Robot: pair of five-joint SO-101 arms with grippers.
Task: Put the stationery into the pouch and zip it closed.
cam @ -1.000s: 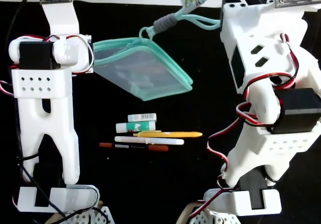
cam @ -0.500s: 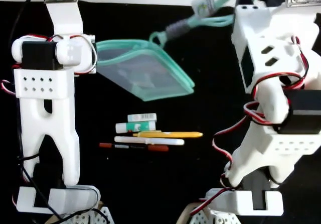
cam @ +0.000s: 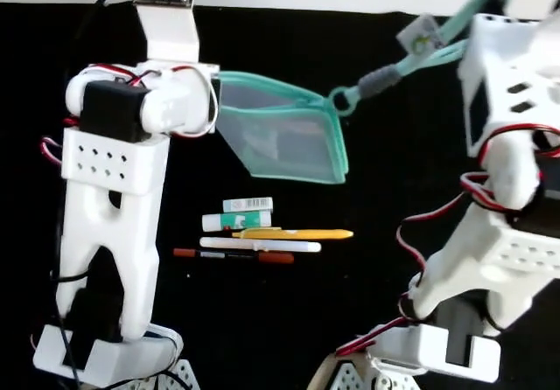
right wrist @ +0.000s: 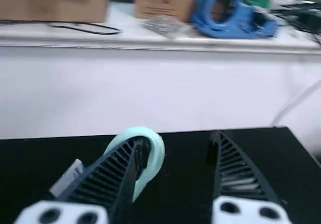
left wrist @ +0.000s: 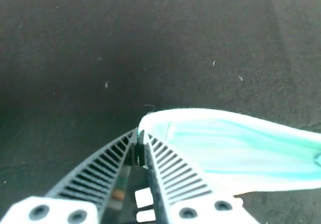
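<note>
Five articles lie side by side on the black table [cam: 376, 198]: one red pen [cam: 233, 254], one white pen [cam: 260, 245], one yellow pen [cam: 297, 233], one green-and-white tube [cam: 236, 221] and one short white tube [cam: 248, 204]. Beyond them, one teal pouch [cam: 289, 141] hangs above the table. The left gripper [left wrist: 140, 133] is clamped tight on one pouch corner. The right gripper [right wrist: 180, 136] stands wide open, with the pouch's one strap [right wrist: 150, 148] looped over one finger.

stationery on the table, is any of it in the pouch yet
No, the stationery, pens included, lies in a row on the black table, apart from the teal pouch.
</note>
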